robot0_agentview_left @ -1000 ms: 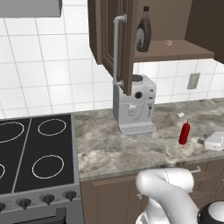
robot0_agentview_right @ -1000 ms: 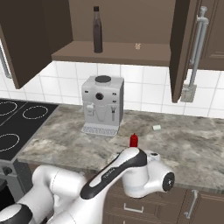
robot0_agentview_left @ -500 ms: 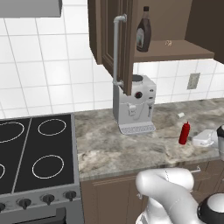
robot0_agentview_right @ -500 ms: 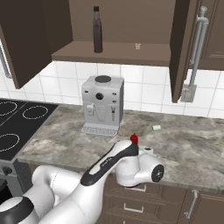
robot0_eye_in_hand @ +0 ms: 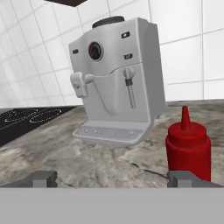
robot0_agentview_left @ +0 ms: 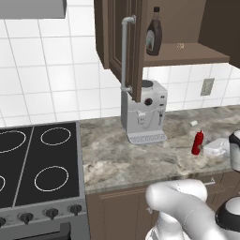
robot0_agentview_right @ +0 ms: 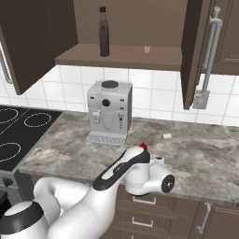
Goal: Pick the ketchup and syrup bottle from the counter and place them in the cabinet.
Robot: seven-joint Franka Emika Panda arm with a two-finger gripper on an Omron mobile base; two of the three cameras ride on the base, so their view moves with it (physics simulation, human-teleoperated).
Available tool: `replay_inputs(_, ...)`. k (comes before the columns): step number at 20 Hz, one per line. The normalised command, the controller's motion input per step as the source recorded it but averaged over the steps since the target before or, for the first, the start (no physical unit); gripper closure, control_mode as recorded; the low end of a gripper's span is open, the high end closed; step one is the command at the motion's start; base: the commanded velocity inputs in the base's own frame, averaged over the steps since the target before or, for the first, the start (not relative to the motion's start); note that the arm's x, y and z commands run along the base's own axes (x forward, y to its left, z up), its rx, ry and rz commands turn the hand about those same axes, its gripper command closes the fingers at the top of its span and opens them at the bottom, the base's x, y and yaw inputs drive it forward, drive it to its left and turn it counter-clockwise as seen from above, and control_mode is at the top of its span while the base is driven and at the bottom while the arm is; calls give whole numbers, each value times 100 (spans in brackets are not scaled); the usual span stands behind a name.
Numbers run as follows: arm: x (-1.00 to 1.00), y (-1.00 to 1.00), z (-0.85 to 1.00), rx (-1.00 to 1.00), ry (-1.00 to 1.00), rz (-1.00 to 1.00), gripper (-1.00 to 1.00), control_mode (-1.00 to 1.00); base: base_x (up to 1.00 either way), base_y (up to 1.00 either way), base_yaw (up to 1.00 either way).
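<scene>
Ketchup (robot0_eye_in_hand: pixel 188 146) upright on counter (robot0_agentview_left: pixel 140 157) near front edge, right of espresso machine (robot0_agentview_left: pixel 143 112); gripper (robot0_eye_in_hand: pixel 113 178) spread wide, empty. Syrup bottle (robot0_agentview_left: pixel 153 38) on cabinet (robot0_agentview_left: pixel 187 52) shelf.

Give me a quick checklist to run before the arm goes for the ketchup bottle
1. Gripper open: ok.
2. Ketchup upright on the counter: ok.
3. Ketchup centred between the fingertips: not ok, it sits toward the right fingertip.
4. Coffee machine apart from the ketchup: ok.
5. Syrup bottle already on the cabinet shelf: ok.
6. Cabinet door open, shelf space beside the syrup bottle: ok.
</scene>
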Motion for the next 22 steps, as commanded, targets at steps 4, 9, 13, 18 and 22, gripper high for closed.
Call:
replay_inputs(4, 7, -18, 0, 3, -3, -5, -100, -100, 0, 0, 0)
replay_inputs(9, 11, -1, -11, 0, 0, -1, -100, -100, 0, 0, 0)
replay_inputs(13, 23, 0, -8, 0, 0, 0, -100, -100, 0, 0, 0)
replay_inputs(18, 26, -7, -3, 0, 0, -1, -100, -100, 0, 0, 0)
replay_inputs(22, 21, -7, -14, 0, 0, -1, -100, -100, 0, 0, 0)
